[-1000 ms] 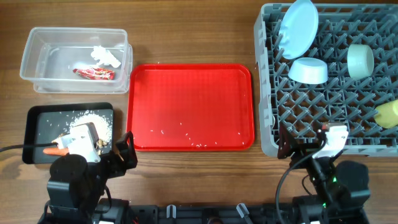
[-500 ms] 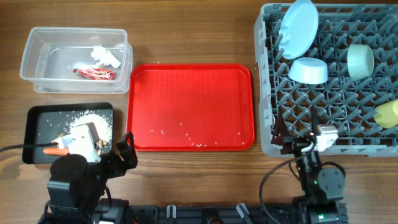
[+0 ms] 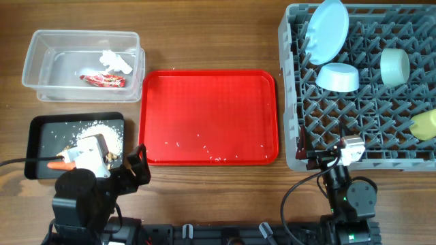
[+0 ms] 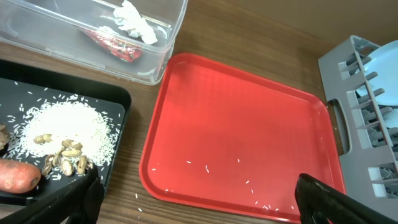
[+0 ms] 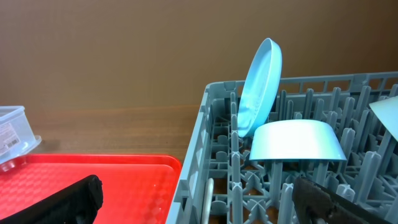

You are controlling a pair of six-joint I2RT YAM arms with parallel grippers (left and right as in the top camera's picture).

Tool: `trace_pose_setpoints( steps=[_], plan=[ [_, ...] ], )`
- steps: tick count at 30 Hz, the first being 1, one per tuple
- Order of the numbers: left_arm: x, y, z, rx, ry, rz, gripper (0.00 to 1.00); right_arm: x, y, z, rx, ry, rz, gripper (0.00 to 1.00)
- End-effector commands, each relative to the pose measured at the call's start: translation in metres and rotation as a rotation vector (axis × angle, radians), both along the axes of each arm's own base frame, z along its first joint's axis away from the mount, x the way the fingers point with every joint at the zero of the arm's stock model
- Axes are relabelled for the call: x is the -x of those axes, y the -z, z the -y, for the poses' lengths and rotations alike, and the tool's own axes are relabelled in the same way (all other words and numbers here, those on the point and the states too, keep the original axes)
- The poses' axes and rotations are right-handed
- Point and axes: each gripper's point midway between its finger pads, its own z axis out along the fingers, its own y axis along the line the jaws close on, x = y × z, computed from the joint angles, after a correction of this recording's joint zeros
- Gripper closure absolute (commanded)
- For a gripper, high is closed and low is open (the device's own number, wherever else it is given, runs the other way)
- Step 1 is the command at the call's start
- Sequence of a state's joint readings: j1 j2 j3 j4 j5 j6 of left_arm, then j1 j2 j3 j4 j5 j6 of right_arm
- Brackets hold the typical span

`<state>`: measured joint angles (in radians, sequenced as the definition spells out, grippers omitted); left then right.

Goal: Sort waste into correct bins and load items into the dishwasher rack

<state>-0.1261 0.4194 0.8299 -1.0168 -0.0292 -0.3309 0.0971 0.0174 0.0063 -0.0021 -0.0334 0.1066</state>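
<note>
The clear container (image 3: 34, 61) holds the red-and-silver wrapper (image 3: 102, 80) and white tissue (image 3: 114, 61). The black tray (image 3: 33, 136) holds rice (image 3: 102, 133), beige crumbs (image 4: 65, 158) and the orange carrot (image 3: 61, 164). The grey rack (image 3: 289, 82) holds the blue plate (image 3: 325, 30) on edge, the blue bowl (image 3: 338, 77) upside down, the green bowl (image 3: 394, 66) and the yellow cup (image 3: 424, 124). The spoon's handle shows in the rack's left side. My left gripper (image 3: 136, 165) is open and empty at the front edge, beside the black tray. My right gripper (image 3: 317, 160) is open and empty at the rack's front left corner.
The red serving tray (image 3: 204, 102) lies in the middle with several loose rice grains (image 3: 204, 144) near its front edge. A few grains lie on the wood by its front left corner (image 4: 138, 197). The rack wall has a handle (image 5: 208, 199) facing the tray.
The right arm has drawn a little to the left and turned at the rack's front edge. The left arm and all objects have not moved.
</note>
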Motion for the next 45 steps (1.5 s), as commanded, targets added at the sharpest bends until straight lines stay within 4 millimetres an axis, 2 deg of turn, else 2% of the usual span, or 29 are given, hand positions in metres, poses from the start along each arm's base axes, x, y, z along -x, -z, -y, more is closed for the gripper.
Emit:
trace_pose_setpoints(
  steps=[1, 25, 29, 31, 33, 35, 39, 45],
  plan=[
    [0.000, 0.000, -0.002, -0.004, -0.013, 0.005, 0.00, 0.001, -0.003, -0.003, 0.012, -0.020, 0.018, 0.00],
    [0.001, 0.000, -0.002, -0.003, -0.013, 0.008, 0.00, 0.001, -0.003, -0.003, 0.013, -0.020, 0.018, 0.00],
    [0.006, -0.002, -0.009, -0.017, -0.038, 0.035, 0.00, 0.001, -0.003, -0.003, 0.012, -0.020, 0.018, 0.00],
    [0.008, 0.004, -0.013, -0.016, -0.059, 0.037, 0.00, 0.001, -0.003, -0.003, 0.012, -0.020, 0.018, 0.00],
    [0.008, 0.019, -0.015, -0.016, -0.073, 0.041, 0.00, 0.001, -0.003, -0.003, 0.012, -0.020, 0.018, 0.00],
    [-0.002, 0.037, -0.015, -0.009, -0.078, 0.102, 0.00, 0.001, -0.003, -0.003, 0.012, -0.020, 0.018, 0.00],
    [-0.025, 0.052, -0.011, 0.013, -0.066, 0.253, 0.00, 0.001, -0.003, -0.003, 0.012, -0.020, 0.018, 0.00],
    [-0.053, 0.055, -0.008, 0.040, -0.052, 0.482, 0.00, 0.001, -0.003, -0.003, 0.013, -0.020, 0.018, 0.00]
  ],
)
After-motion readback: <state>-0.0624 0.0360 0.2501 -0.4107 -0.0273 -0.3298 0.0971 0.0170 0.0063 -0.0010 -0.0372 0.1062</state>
